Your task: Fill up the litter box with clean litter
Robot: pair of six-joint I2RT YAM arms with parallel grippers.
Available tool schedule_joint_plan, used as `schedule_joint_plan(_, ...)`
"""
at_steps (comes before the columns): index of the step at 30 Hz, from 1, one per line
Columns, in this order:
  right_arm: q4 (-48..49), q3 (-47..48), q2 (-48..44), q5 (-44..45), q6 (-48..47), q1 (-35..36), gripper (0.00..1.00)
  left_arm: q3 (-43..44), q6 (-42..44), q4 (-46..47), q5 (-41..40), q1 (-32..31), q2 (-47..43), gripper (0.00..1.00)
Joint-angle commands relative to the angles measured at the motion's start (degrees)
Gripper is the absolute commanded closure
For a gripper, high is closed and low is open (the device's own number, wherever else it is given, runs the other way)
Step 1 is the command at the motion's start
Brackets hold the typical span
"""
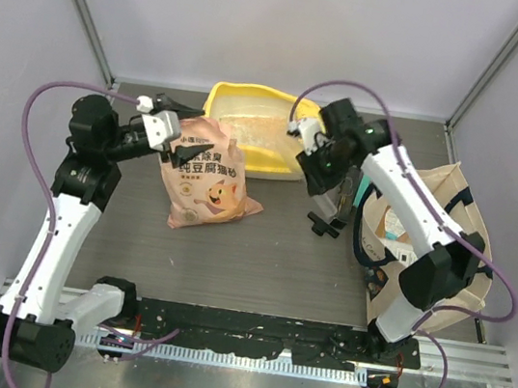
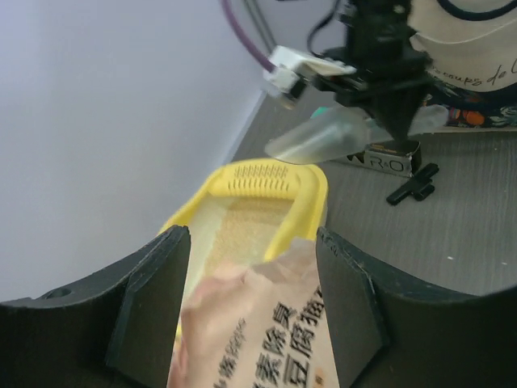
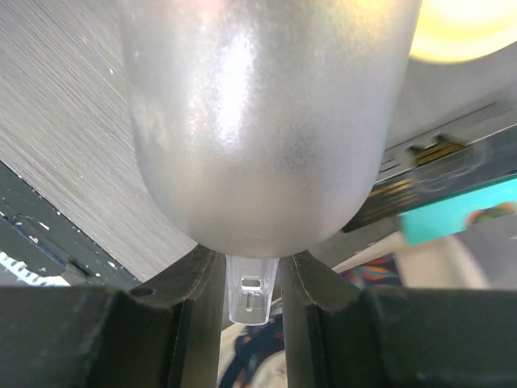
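The yellow litter box [image 1: 216, 100] stands at the back centre with pale beige litter [image 1: 249, 129] in it. In the left wrist view its rim [image 2: 303, 202] and slotted end [image 2: 258, 171] show. The peach-orange litter bag [image 1: 204, 181] rests in front of the box's left end. My left gripper [image 1: 166, 128] is above the bag, jaws open and empty. My right gripper [image 1: 325, 177] is shut on the handle [image 3: 252, 293] of a clear plastic scoop [image 2: 323, 137], held above the table right of the box. The scoop looks empty.
A cream canvas tote [image 1: 448, 232] with dark handles lies at the right, with a teal box outside it at its left. A silver lettered box [image 2: 380, 159] and a small black clip [image 1: 324, 225] lie under the right gripper. Grey walls close the back and sides.
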Motion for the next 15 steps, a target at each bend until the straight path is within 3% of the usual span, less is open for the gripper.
schedule_joint_plan(1,-14.4,14.7,1.7,-13.4,-14.5,-5.0,0.99,8.6,29.1,-15.4,-2.0,-9.5,3.6,0.33)
schedule_joint_plan(5,-18.7,24.2,6.1,-29.3,-19.1,-7.9,0.99,10.4,42.4,-15.7,-12.2,-18.6,8.0,0.32)
schedule_joint_plan(9,-20.1,24.6,7.9,-30.7,-22.9,-7.9,0.99,7.1,49.1,-7.3,-19.3,-24.1,9.6,0.3)
schedule_joint_plan(15,-20.1,22.7,7.1,-32.8,-24.4,-7.9,0.99,0.7,60.4,2.4,-19.1,-25.5,10.1,0.3)
